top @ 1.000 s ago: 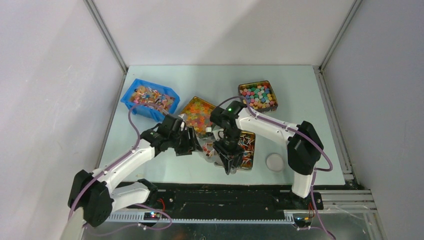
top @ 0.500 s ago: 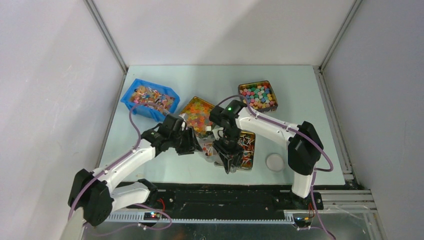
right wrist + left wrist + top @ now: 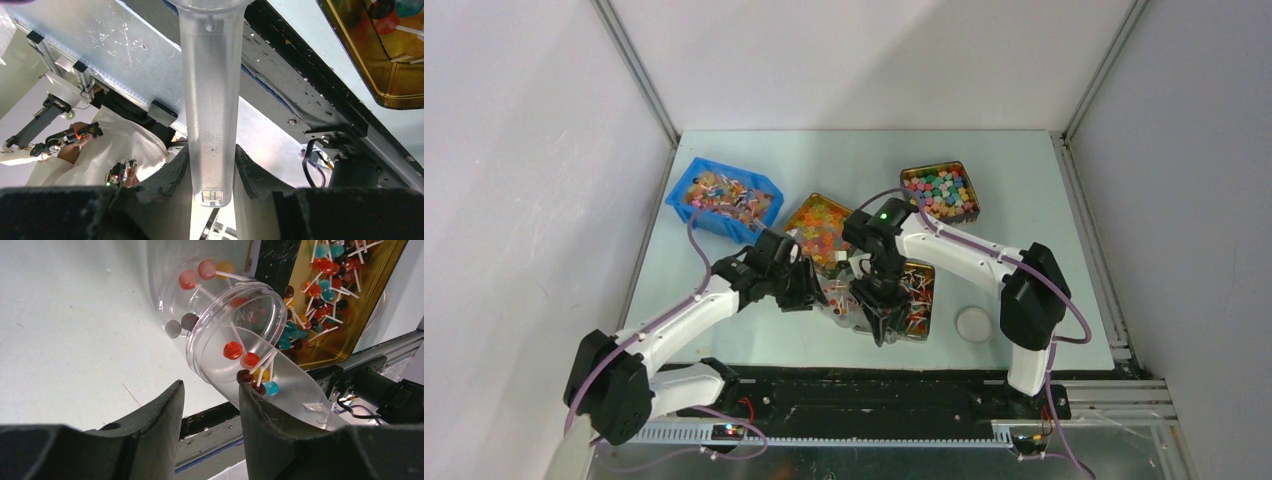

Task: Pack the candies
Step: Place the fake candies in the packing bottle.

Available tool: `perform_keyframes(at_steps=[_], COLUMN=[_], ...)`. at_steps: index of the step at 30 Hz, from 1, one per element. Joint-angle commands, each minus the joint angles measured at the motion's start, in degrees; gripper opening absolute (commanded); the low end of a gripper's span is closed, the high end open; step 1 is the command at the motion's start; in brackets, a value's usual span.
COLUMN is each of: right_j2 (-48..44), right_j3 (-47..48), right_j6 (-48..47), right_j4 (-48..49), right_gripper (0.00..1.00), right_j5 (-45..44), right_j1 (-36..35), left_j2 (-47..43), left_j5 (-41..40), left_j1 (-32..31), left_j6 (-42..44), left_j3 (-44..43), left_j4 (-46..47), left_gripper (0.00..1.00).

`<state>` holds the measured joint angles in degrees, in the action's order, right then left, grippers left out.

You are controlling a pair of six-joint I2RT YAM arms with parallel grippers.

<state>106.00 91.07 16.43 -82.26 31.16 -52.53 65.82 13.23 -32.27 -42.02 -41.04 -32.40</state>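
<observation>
The right end effector (image 3: 212, 150) is clamped on the handle of a clear scoop (image 3: 210, 90), which is tipped into the mouth of a clear jar. The jar's mouth faces up. The left end effector hangs just left of the mouth, its 2 fingers apart with nothing between them. In the wrist view 1 finger overlaps the scoop's wall, and I cannot tell whether they touch.

Several candies (image 3: 232, 350) lie inside the scoop and the jar, with red, orange, dark and blue heads on white sticks. Many more fill the near tin (image 3: 352, 325), just right of the jar. A round white lid (image 3: 974, 323) lies on the table right of that tin.

Farther off, a middle tin (image 3: 817, 222) holds orange and yellow sweets. A blue bin (image 3: 724, 197) of mixed sweets sits far left, and a far tin (image 3: 940, 191) of coloured pieces far right.
</observation>
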Motion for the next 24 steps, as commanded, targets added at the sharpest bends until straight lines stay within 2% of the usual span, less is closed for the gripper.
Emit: perform_keyframes(at_steps=[1, 13, 24], right_j2=[-1.8, -1.3, 0.1], right_j3=[3.5, 5.2, 7.4], right_j6=[1.1, 1.0, 0.7], right_j4=[-1.2, -1.9, -3.9], right_gripper=[0.00, 0.00, 0.00], right_j5=[-0.7, -0.8, -1.9], right_j1=[0.4, 0.8, 1.0], left_j2=[0.4, -0.3, 0.1], left_j5=[-1.3, -2.0, -2.3], left_j1=[-0.7, -0.8, -0.8], left_j6=[1.1, 1.1, 1.7], left_j3=[-2.4, -3.9, -4.5], left_j4=[-2.1, -3.0, -3.4], left_gripper=[0.49, 0.54, 0.54])
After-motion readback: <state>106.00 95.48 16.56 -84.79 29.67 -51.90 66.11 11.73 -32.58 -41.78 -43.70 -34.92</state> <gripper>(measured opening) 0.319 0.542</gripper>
